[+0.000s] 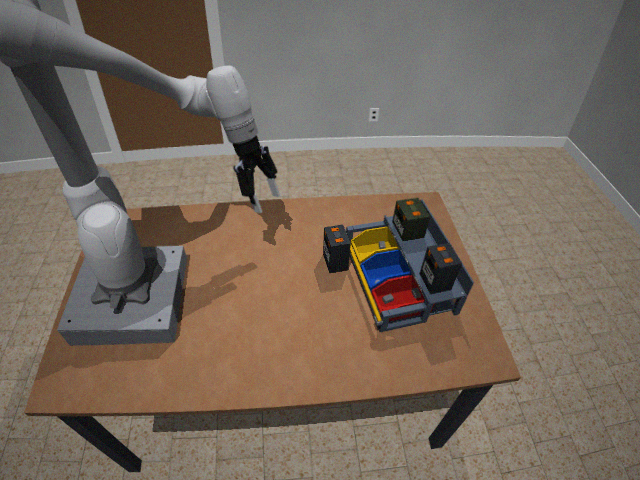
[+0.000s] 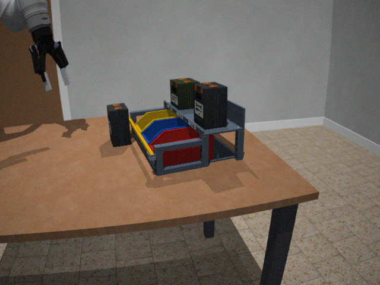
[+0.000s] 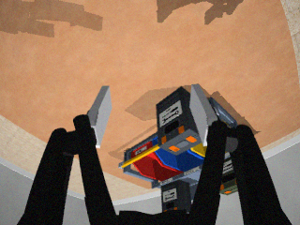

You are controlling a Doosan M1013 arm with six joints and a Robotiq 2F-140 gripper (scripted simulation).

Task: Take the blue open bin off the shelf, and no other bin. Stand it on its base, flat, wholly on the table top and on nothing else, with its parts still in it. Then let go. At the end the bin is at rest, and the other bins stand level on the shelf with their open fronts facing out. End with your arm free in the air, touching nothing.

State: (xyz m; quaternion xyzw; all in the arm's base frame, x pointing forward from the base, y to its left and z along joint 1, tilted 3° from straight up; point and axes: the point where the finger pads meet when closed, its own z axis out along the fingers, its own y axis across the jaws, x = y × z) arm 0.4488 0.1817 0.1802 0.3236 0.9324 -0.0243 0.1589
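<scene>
The blue bin (image 1: 385, 267) (image 2: 164, 127) (image 3: 174, 158) sits in the grey shelf (image 1: 404, 317) (image 2: 181, 169) between the yellow bin (image 1: 373, 242) (image 2: 156, 117) and the red bin (image 1: 397, 294) (image 2: 176, 135) (image 3: 149, 161). A yellow bar (image 1: 366, 286) (image 2: 141, 135) (image 3: 141, 157) runs along the bins' front. My gripper (image 1: 267, 199) (image 2: 56, 82) (image 3: 150, 96) is open, partly closed in from wide, and empty. It hangs high above the table's back part, left of the shelf. Parts inside the blue bin are hard to make out.
A dark box (image 1: 336, 250) (image 2: 119, 125) (image 3: 175, 117) stands on the table (image 1: 268, 335) (image 2: 76, 196) just in front of the shelf, near the yellow and blue bins. A green box (image 1: 411, 221) (image 2: 183, 93) and another dark box (image 1: 439, 268) (image 2: 210, 105) stand on the shelf's upper deck.
</scene>
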